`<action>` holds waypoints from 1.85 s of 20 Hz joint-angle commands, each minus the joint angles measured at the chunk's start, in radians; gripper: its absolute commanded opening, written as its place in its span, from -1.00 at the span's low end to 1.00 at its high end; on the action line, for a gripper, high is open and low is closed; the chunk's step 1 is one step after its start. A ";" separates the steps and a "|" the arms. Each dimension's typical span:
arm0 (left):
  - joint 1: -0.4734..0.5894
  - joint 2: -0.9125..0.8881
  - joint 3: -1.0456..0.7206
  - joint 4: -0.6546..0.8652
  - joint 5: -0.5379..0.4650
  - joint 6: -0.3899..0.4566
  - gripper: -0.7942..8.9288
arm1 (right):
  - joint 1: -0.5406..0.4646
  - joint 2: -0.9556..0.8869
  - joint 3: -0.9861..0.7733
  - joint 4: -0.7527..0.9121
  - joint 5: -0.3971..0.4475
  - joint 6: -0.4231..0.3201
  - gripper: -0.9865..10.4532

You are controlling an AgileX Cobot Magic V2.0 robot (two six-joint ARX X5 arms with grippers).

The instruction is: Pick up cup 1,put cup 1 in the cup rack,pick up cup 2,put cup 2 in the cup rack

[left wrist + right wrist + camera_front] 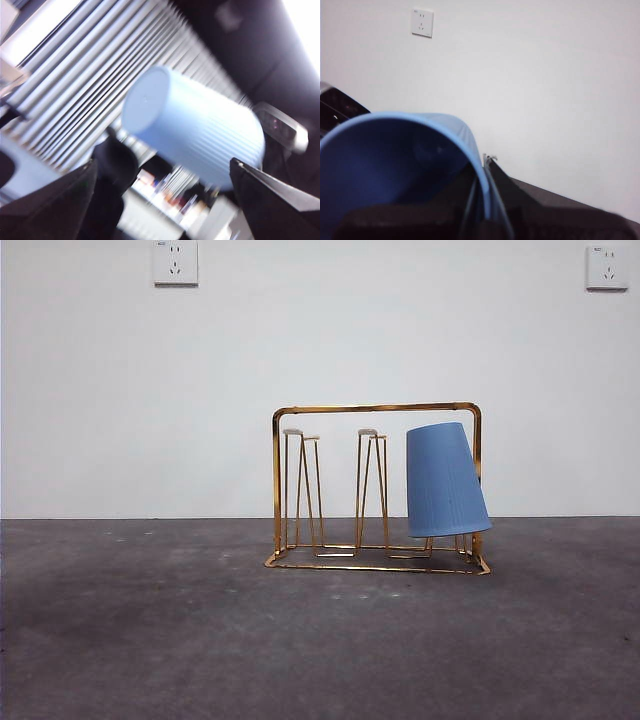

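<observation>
The left gripper (162,172) has its two black jaws spread wide, a pale blue cup (195,132) lying ahead of them; contact cannot be told from the blurred left wrist view. The right gripper (482,200) has its jaws closed on the rim of a blue cup (395,165), one jaw inside the mouth, one outside.

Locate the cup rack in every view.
Front view: cup rack stands centre-right on the table, a blue cup upturned at its right end.
Left wrist view: not in it.
Right wrist view: not in it; a second cup, in the right gripper, fills the lower left.
Shared landmark: white wall socket, front and right wrist views.
</observation>
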 commanded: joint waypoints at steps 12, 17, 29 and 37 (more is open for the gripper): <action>-0.022 0.063 -0.002 0.095 -0.113 -0.106 0.09 | 0.000 0.013 -0.227 0.164 -0.092 -0.040 -0.85; -0.022 0.063 -0.002 0.095 -0.124 -0.106 0.09 | 0.000 0.053 -0.239 0.195 -0.124 -0.059 -0.85; -0.016 0.063 -0.002 0.095 -0.119 -0.102 -0.30 | 0.000 0.115 -0.239 0.180 -0.114 -0.067 -0.85; 0.006 0.063 -0.002 0.091 -0.111 -0.057 -0.85 | 0.000 0.113 -0.238 0.062 -0.096 -0.058 -0.48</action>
